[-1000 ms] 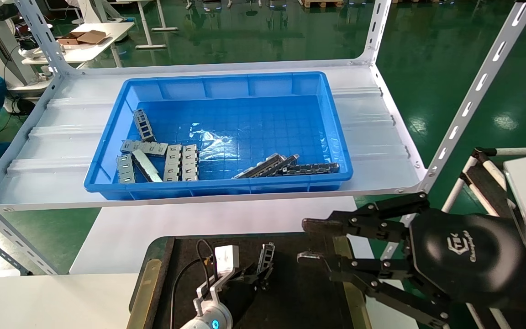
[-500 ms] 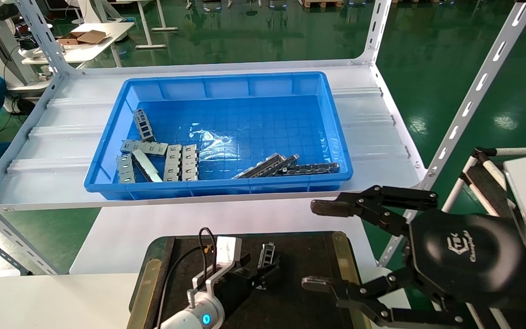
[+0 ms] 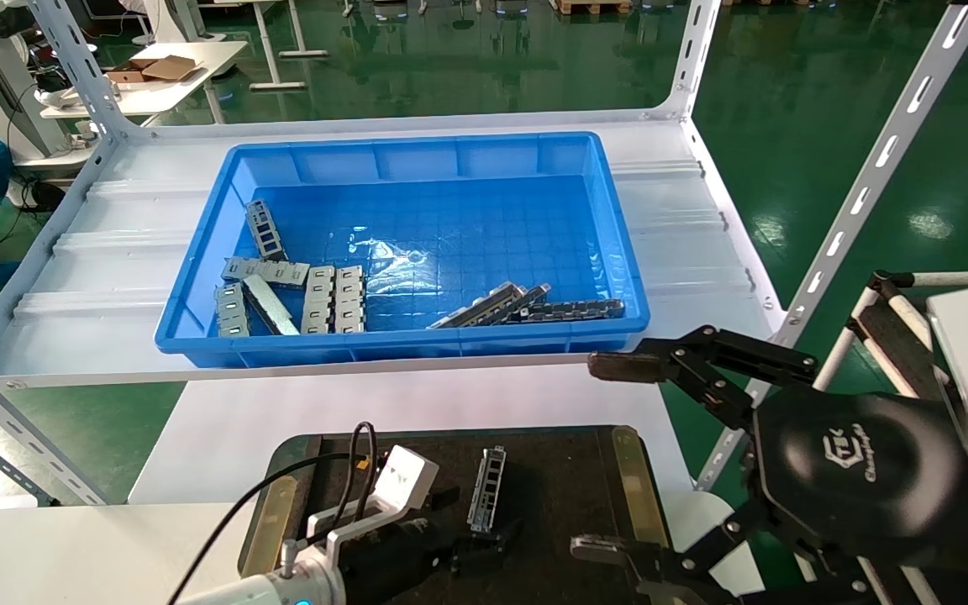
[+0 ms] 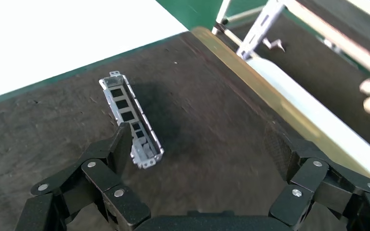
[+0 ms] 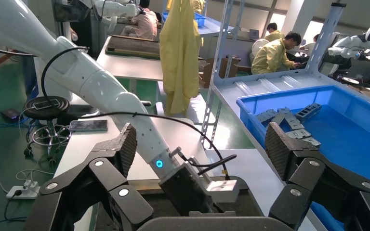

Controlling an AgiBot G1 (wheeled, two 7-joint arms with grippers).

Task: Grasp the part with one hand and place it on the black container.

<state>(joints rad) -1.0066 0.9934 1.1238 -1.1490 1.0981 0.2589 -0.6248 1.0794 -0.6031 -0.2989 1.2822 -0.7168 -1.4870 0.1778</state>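
The part (image 3: 486,487), a narrow silvery frame with slotted windows, lies loose on the black container (image 3: 568,487) near its middle. My left gripper (image 3: 471,525) is open just in front of the part, low over the tray. In the left wrist view the part (image 4: 130,120) lies on the felt (image 4: 212,106) beside one fingertip (image 4: 120,144) of the left gripper (image 4: 200,144), whose jaws stand wide apart and empty. My right gripper (image 3: 606,458) is open wide and empty, hovering over the tray's right brass strip (image 3: 639,483); it also shows in the right wrist view (image 5: 201,144).
A deep blue bin (image 3: 400,340) sits on the white shelf beyond the tray, holding flat grey plates (image 3: 282,294), a dark chain-like strip (image 3: 572,309) and more silvery pieces (image 3: 492,304). Slotted shelf posts (image 3: 862,193) rise at the right. The left arm (image 5: 91,82) crosses the right wrist view.
My left gripper has let go of the part and drawn back toward me; the part now lies on the tray. My right gripper's jaws have spread much wider.
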